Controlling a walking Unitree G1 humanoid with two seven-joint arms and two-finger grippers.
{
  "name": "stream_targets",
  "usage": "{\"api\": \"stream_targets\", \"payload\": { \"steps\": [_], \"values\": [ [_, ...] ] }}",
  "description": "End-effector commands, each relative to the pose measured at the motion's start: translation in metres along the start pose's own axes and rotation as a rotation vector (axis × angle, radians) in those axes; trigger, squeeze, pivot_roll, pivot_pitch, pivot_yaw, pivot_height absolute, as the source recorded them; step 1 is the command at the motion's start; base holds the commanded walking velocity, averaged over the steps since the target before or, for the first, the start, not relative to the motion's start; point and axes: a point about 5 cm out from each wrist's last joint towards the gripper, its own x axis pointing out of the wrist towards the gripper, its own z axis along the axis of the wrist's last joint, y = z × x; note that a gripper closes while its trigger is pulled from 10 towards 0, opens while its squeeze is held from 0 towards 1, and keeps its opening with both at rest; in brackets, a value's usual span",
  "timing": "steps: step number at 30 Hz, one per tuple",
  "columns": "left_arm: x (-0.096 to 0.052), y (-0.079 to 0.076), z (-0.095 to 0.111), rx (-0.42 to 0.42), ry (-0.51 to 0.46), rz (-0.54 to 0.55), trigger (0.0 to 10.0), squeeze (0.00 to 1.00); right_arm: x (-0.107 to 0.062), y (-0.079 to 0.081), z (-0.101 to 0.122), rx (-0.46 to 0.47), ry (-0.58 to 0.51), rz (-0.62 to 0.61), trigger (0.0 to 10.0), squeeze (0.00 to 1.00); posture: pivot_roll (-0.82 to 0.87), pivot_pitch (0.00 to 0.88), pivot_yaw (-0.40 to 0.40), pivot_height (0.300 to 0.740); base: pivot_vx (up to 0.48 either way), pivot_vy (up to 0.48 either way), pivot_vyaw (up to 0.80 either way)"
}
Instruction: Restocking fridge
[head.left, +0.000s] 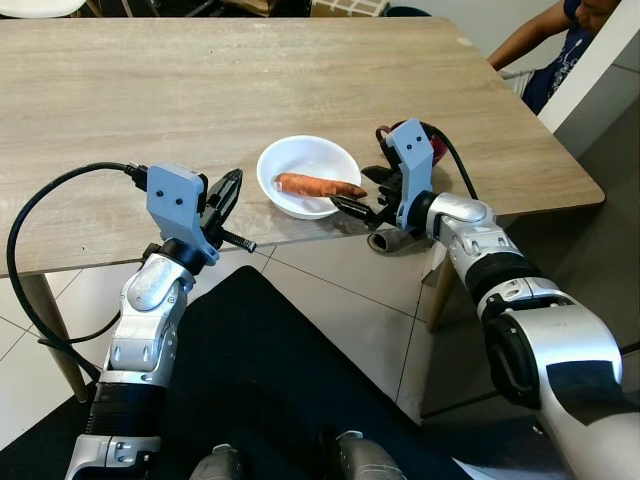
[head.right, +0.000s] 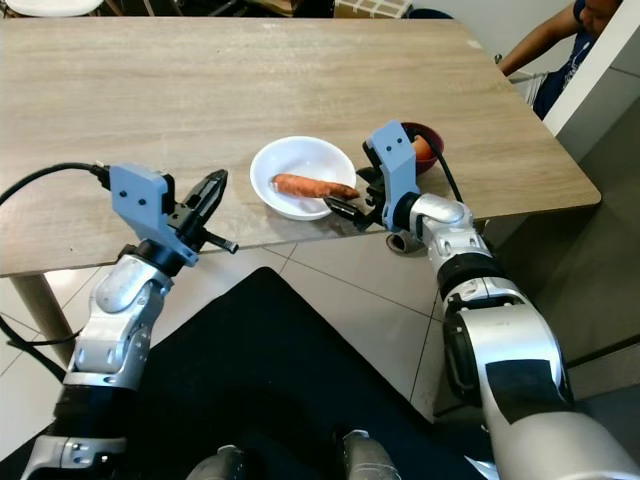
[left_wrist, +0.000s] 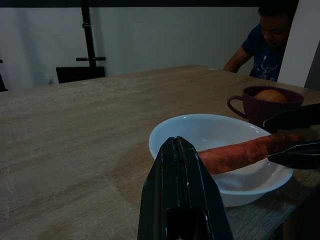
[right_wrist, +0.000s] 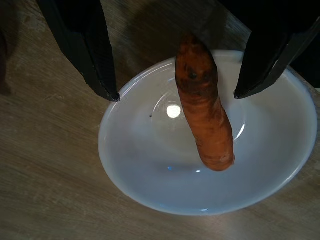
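An orange carrot (head.left: 320, 186) lies in a white bowl (head.left: 298, 156) near the front edge of the wooden table (head.left: 200, 90). Its thin end rests over the rim on the right side. My right gripper (head.left: 358, 192) is open at that end. In the right wrist view its two black fingers (right_wrist: 95, 55) stand apart on either side of the carrot (right_wrist: 205, 115) without touching it. My left gripper (head.left: 233, 182) is shut and hovers at the table's edge, just left of the bowl, pointing toward it. In the left wrist view its shut fingers (left_wrist: 180, 190) sit in front of the bowl (left_wrist: 220, 132).
A dark purple mug (head.left: 437, 143) holding something round and orange stands just behind my right wrist. A person (head.left: 560, 40) sits at the table's far right corner, beside a white wall edge (head.left: 600, 70). A black mat (head.left: 270, 380) covers the tiled floor below me.
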Motion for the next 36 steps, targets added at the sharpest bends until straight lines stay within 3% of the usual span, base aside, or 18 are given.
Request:
{"api": "stream_targets", "payload": {
  "steps": [1, 4, 6, 11, 12, 16, 17, 18, 22, 24, 26, 27, 28, 29, 30, 32, 33, 36],
  "values": [
    [-0.003, -0.005, -0.004, -0.011, 0.005, -0.021, 10.0, 0.0, -0.003, -0.004, 0.001, 0.019, 0.001, 0.003, 6.1, 0.0, -0.04, 0.155, -0.079, 0.74, 0.0, 0.0, 0.0],
    [-0.003, -0.005, -0.003, -0.01, 0.004, -0.021, 10.0, 0.0, -0.003, -0.004, 0.001, 0.02, 0.0, 0.005, 6.1, 0.0, -0.04, 0.155, -0.079, 0.74, 0.0, 0.0, 0.0],
    [-0.003, -0.005, -0.004, -0.01, 0.005, -0.022, 10.0, 0.0, -0.004, -0.004, 0.002, 0.016, 0.001, 0.017, 1.0, 0.0, -0.04, 0.15, -0.081, 0.74, 0.0, 0.0, 0.0],
    [-0.003, -0.006, -0.004, -0.01, 0.006, -0.022, 10.0, 0.0, -0.004, -0.003, 0.002, 0.012, 0.006, 0.03, 0.0, 0.0, -0.04, 0.149, -0.082, 0.74, 0.0, 0.0, 0.0],
    [-0.003, -0.006, -0.004, -0.01, 0.007, -0.023, 10.0, 0.0, -0.003, -0.002, 0.002, 0.004, 0.014, 0.045, 1.9, 0.0, -0.04, 0.149, -0.083, 0.74, 0.0, 0.0, 0.0],
    [-0.003, -0.006, -0.004, -0.009, 0.007, -0.024, 10.0, 0.0, -0.004, -0.002, 0.001, 0.0, 0.018, 0.052, 2.3, 0.0, -0.04, 0.149, -0.083, 0.74, 0.0, 0.0, 0.0],
    [-0.004, -0.006, -0.005, -0.008, 0.008, -0.024, 10.0, 0.0, -0.004, -0.002, 0.001, -0.006, 0.023, 0.056, 4.9, 0.0, -0.04, 0.149, -0.084, 0.74, 0.0, 0.0, 0.0],
    [-0.004, -0.006, -0.005, -0.008, 0.008, -0.025, 10.0, 0.0, -0.004, -0.002, 0.001, -0.01, 0.026, 0.059, 10.0, 0.0, -0.04, 0.149, -0.083, 0.74, 0.0, 0.0, 0.0],
    [-0.004, -0.006, -0.005, -0.009, 0.01, -0.025, 10.0, 0.0, -0.003, -0.001, 0.002, -0.016, 0.031, 0.067, 10.0, 0.0, -0.04, 0.149, -0.083, 0.74, 0.0, 0.0, 0.0],
    [-0.004, -0.006, -0.005, -0.009, 0.011, -0.025, 10.0, 0.0, -0.003, -0.001, 0.003, -0.01, 0.028, 0.069, 4.1, 0.0, -0.04, 0.148, -0.083, 0.74, 0.0, 0.0, 0.0],
    [-0.004, -0.006, -0.005, -0.009, 0.011, -0.025, 10.0, 0.0, -0.003, -0.001, 0.003, -0.009, 0.028, 0.07, 4.1, 0.0, -0.04, 0.148, -0.083, 0.74, 0.0, 0.0, 0.0],
    [-0.004, -0.006, -0.005, -0.009, 0.009, -0.024, 10.0, 0.0, -0.003, -0.002, 0.004, -0.008, 0.024, 0.071, 0.5, 0.0, -0.04, 0.148, -0.083, 0.74, 0.0, 0.0, 0.0],
    [-0.004, -0.006, -0.005, -0.009, 0.009, -0.024, 10.0, 0.0, -0.003, -0.002, 0.004, -0.008, 0.024, 0.071, 0.5, 0.0, -0.04, 0.148, -0.083, 0.74, 0.0, 0.0, 0.0],
    [-0.003, -0.006, -0.004, -0.008, 0.007, -0.023, 10.0, 0.0, -0.003, -0.002, 0.006, -0.008, 0.017, 0.074, 3.1, 0.0, -0.04, 0.149, -0.083, 0.74, 0.0, 0.0, 0.0],
    [-0.003, -0.005, -0.004, -0.008, 0.005, -0.022, 10.0, 0.0, -0.003, -0.002, 0.007, -0.009, 0.013, 0.077, 4.8, 0.0, -0.04, 0.15, -0.083, 0.74, 0.0, 0.0, 0.0],
    [-0.003, -0.005, -0.004, -0.008, 0.005, -0.021, 10.0, 0.0, -0.002, -0.002, 0.008, -0.01, 0.011, 0.079, 4.8, 0.0, -0.04, 0.15, -0.083, 0.74, 0.0, 0.0, 0.0],
    [-0.003, -0.005, -0.003, -0.006, 0.002, -0.02, 10.0, 0.0, -0.002, -0.001, 0.011, -0.006, -0.001, 0.088, 10.0, 0.0, -0.04, 0.15, -0.082, 0.74, 0.0, 0.0, 0.0],
    [-0.003, -0.004, -0.002, 0.001, -0.002, -0.011, 10.0, 0.0, 0.001, 0.002, 0.019, 0.004, -0.037, 0.122, 10.0, 0.0, -0.04, 0.152, -0.082, 0.74, 0.0, 0.0, 0.0]
  ]
}}
